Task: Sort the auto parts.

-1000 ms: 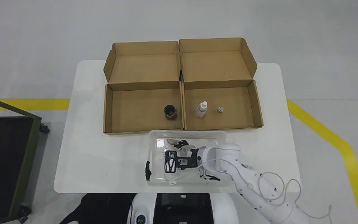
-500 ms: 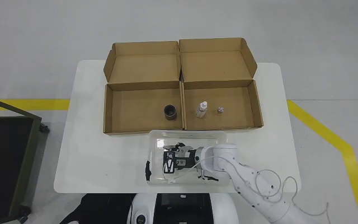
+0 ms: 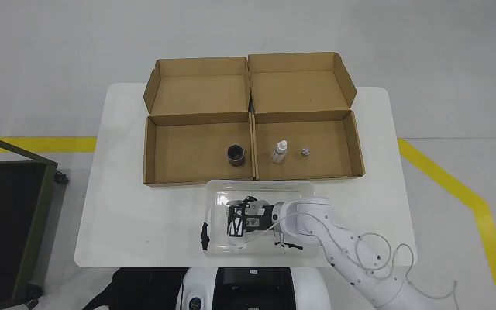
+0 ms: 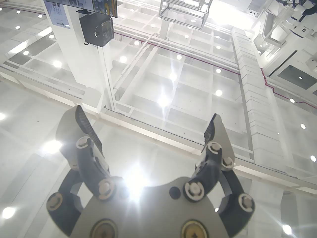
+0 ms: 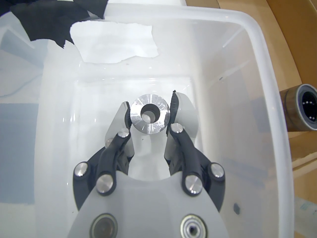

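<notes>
I count one silver metal ring (image 5: 159, 120), one clear plastic bin (image 5: 257, 40) and two brown cardboard boxes (image 3: 194, 147) (image 3: 329, 147). The ring is inside the bin, still on the floor, clamped between the fingers of my right gripper (image 5: 149, 107). My left gripper (image 4: 147, 112) is spread wide and grips nothing.

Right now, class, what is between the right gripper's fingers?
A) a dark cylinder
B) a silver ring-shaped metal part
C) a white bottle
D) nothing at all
B: in the right wrist view, the right gripper has its fingers pressed against both sides of the silver ring-shaped metal part, inside the clear bin.
</notes>
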You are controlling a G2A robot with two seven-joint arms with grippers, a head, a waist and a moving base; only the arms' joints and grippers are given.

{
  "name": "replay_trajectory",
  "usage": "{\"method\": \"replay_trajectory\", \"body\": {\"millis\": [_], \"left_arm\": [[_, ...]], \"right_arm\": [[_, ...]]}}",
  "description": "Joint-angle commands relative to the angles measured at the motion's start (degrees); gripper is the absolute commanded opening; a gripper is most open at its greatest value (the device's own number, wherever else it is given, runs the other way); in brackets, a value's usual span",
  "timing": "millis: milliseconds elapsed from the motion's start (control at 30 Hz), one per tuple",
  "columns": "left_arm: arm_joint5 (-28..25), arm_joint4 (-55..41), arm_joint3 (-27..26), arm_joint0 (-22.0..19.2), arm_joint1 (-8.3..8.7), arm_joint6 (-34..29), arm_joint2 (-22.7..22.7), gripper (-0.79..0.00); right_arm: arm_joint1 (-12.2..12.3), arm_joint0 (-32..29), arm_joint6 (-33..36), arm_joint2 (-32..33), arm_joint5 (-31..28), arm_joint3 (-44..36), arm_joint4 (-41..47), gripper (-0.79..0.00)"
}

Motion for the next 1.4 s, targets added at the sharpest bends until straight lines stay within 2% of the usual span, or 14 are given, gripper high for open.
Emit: {"method": "replay_trajectory", "body": {"millis": [0,467,867,1367], "left_arm": [[0.0,0.0,0.0,0.0,0.00,0.0,0.0,0.000],[0.0,0.0,0.0,0.0,0.00,0.0,0.0,0.000],[0.0,0.0,0.0,0.0,0.00,0.0,0.0,0.000],[0.0,0.0,0.0,0.0,0.00,0.0,0.0,0.000]], "right_arm": [[0.2,-0.4,-0.3,0.5,-0.2,-0.7,0.2,-0.785],[1.9,-4.0,-3.5,7.1,-3.7,-7.0,5.3,-0.785],[3.7,-7.5,-7.6,15.7,-6.1,-13.3,12.3,-0.785],[5.3,-11.1,-11.7,24.7,-7.9,-15.9,19.1,-0.785]]}}
